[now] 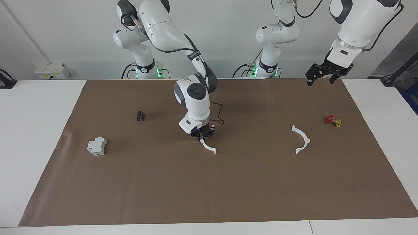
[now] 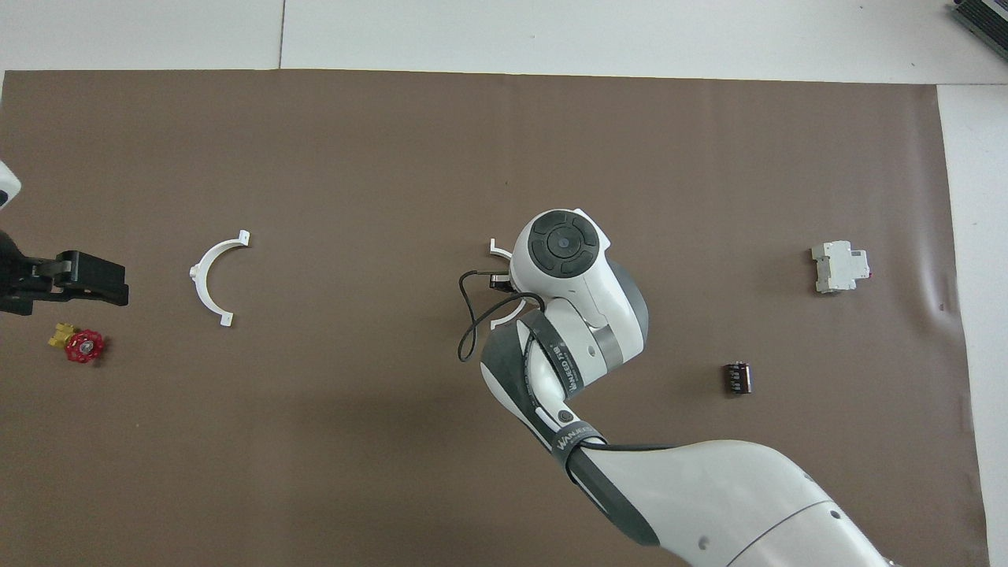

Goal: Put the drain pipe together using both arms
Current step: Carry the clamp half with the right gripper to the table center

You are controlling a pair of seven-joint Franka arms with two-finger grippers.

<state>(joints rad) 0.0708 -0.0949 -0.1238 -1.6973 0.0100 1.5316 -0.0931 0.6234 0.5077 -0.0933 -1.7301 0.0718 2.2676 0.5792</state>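
The drain pipe is in two white half-ring pieces. One half-ring (image 1: 208,147) hangs from my right gripper (image 1: 203,134), which is shut on the middle of its curve over the middle of the brown mat. It is close to the mat. From overhead the right wrist covers most of this half-ring (image 2: 496,250). The other half-ring (image 1: 302,139) (image 2: 211,279) lies flat on the mat toward the left arm's end. My left gripper (image 1: 320,81) (image 2: 79,277) waits open and empty, raised over the mat's edge beside the red valve.
A small red-and-yellow valve piece (image 1: 333,120) (image 2: 77,343) lies near the lying half-ring. A grey boxy block (image 1: 97,146) (image 2: 840,267) and a small black cylinder (image 1: 140,116) (image 2: 737,377) sit toward the right arm's end. The brown mat (image 1: 228,189) covers the table.
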